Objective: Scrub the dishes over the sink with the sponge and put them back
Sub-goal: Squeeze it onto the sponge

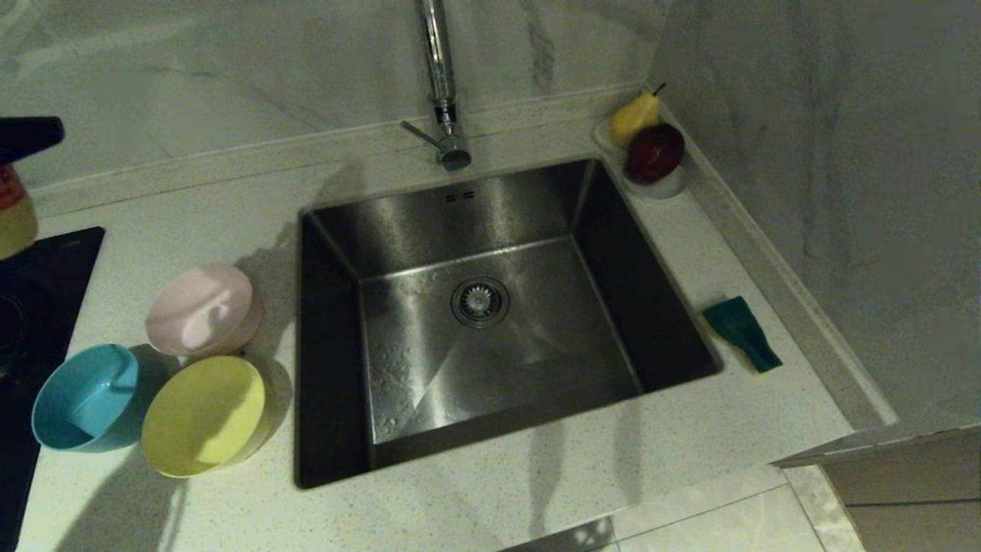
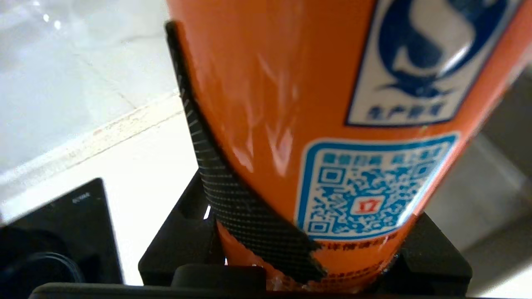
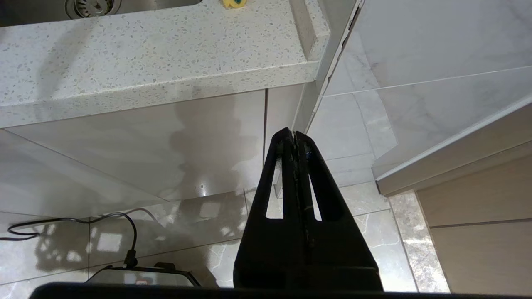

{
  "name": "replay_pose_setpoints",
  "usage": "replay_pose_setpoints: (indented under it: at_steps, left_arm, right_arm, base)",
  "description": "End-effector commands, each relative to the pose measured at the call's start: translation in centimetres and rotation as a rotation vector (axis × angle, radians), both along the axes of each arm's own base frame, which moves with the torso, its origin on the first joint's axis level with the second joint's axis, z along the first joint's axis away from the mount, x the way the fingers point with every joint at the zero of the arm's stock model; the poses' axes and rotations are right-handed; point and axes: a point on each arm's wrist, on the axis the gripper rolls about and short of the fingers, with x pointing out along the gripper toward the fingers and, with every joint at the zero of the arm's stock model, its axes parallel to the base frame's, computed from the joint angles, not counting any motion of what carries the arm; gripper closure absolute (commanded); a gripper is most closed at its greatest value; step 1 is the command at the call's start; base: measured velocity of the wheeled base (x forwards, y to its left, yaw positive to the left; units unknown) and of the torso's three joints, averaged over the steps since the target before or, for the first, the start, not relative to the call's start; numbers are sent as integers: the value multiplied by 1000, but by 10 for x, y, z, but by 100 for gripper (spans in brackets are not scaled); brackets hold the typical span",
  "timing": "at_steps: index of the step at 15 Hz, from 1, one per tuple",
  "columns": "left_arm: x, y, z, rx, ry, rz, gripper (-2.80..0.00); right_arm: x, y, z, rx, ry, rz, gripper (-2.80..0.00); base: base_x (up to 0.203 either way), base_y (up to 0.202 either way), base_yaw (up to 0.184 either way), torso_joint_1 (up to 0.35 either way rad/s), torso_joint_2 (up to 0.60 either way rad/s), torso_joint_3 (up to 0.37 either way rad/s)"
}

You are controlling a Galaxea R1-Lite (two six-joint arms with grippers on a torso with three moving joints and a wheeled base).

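A: Speckled pale stone desk (image 1: 536, 475), marble-look wall behind it, and the steel sink (image 1: 329, 322) sunk in the middle with its drain (image 1: 480, 301) bare.

B: Left of the sink sit the three bowls: pink bowl (image 1: 203, 310) nearest the wall, yellow bowl (image 1: 205, 414) touching it in front, blue bowl (image 1: 88, 397) just beside them, next to a black cooktop (image 1: 46, 261).

A: The sponge (image 1: 742, 333) lies on the desk right of the sink, green face up. Behind the sink, the tap (image 1: 441, 84); in the far right corner a dish with a pear (image 1: 634, 116) and an apple (image 1: 654, 152).

B: The left end effector (image 2: 291, 249) is clamped around an orange bottle (image 2: 270, 104), over the desk well left of the sink.

A: The right end effector (image 3: 294, 139) hangs out past the front desk edge, higher than the desk top, fingers pressed together, tiled floor (image 3: 374, 232) beneath it.
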Motion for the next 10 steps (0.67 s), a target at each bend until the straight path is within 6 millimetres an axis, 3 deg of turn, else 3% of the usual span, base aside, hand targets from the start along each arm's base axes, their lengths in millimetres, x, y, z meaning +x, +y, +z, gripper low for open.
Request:
replay_pose_setpoints:
  at_steps: [1,7,10]
  left_arm:
    - [2,-1,-14,96,33,-3,0]
    - [-4,-2,-21,253,1,-13,0]
    - [15,-27,-16,316,15,-100,0]
  right_arm:
    - [0,0,0,-1,0,1,0]
    - [0,0,0,-1,0,1,0]
    - [0,0,0,-1,0,1,0]
  base:
    - [0,0,0,0,0,0]
    - [0,0,0,0,0,0]
    - [0,0,0,0,0,0]
